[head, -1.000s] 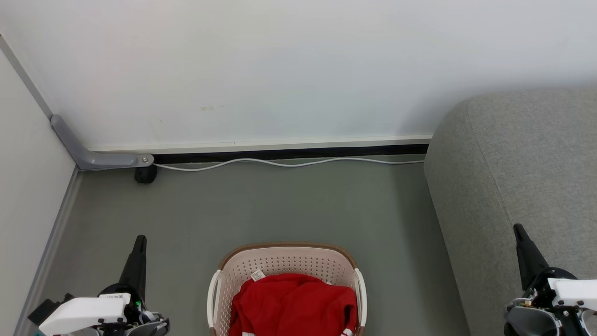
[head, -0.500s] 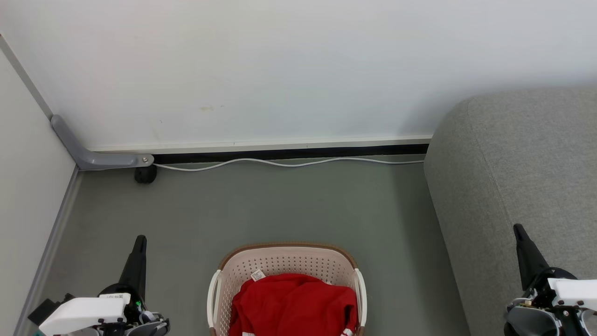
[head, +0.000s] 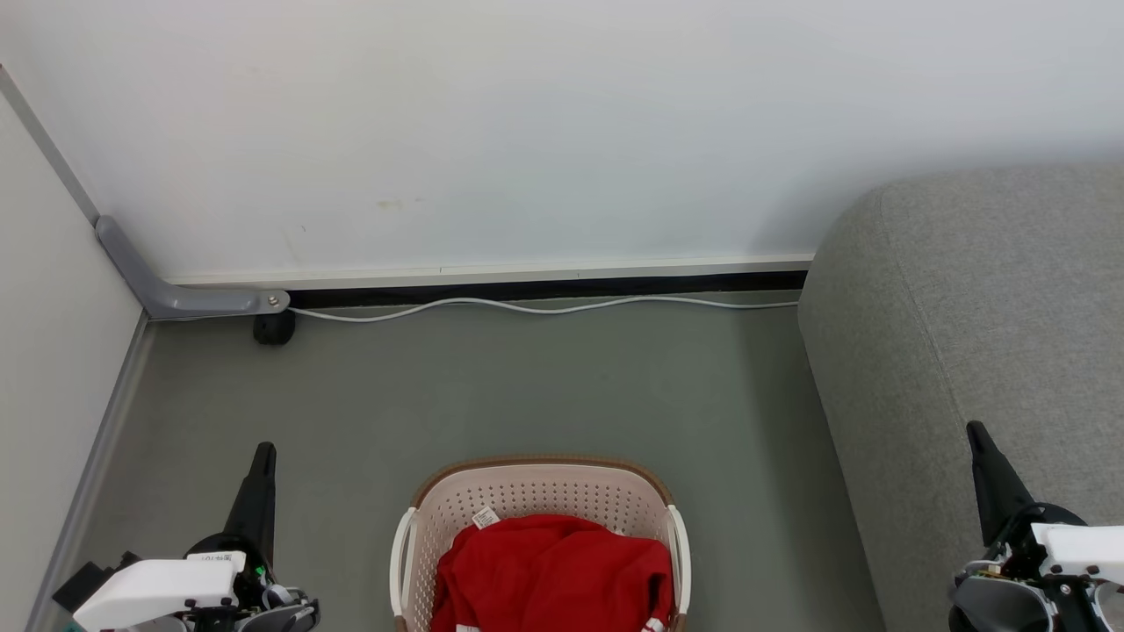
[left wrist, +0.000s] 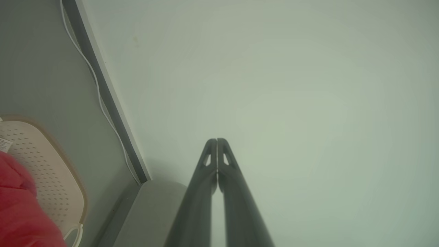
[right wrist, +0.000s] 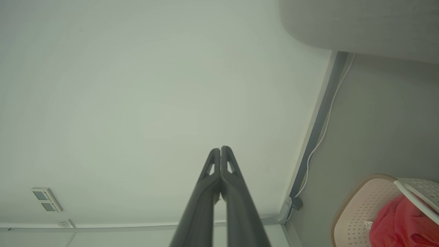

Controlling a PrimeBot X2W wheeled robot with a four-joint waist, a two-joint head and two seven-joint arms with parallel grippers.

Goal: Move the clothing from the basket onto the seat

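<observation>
In the head view, the red clothing [head: 553, 575] is lying heaped in the cream laundry basket [head: 540, 463] at bottom centre, with the grey sofa [head: 983, 333] sitting apart at the right. The left wrist view is showing the left gripper [left wrist: 216, 140] with its fingers pressed together, and the basket and clothing at lower left. The right wrist view is showing the right gripper [right wrist: 220, 149] likewise pressed together, the basket at lower right, and is adding a wall plate [right wrist: 46, 199] at lower left.

**Pale corner, grey-green floor**

A white back wall [head: 562, 132] meets a pale side wall [head: 44, 351] at the left. A dark strip [head: 544, 287] runs along the back wall's foot, and a white cable [head: 544, 306] lies on the grey-green floor [head: 527, 386] just beside it. A grey bracket [head: 176, 298] sits in the corner. A grey sofa [head: 983, 333] stands at the floor's right edge. The light is soft and even.
</observation>
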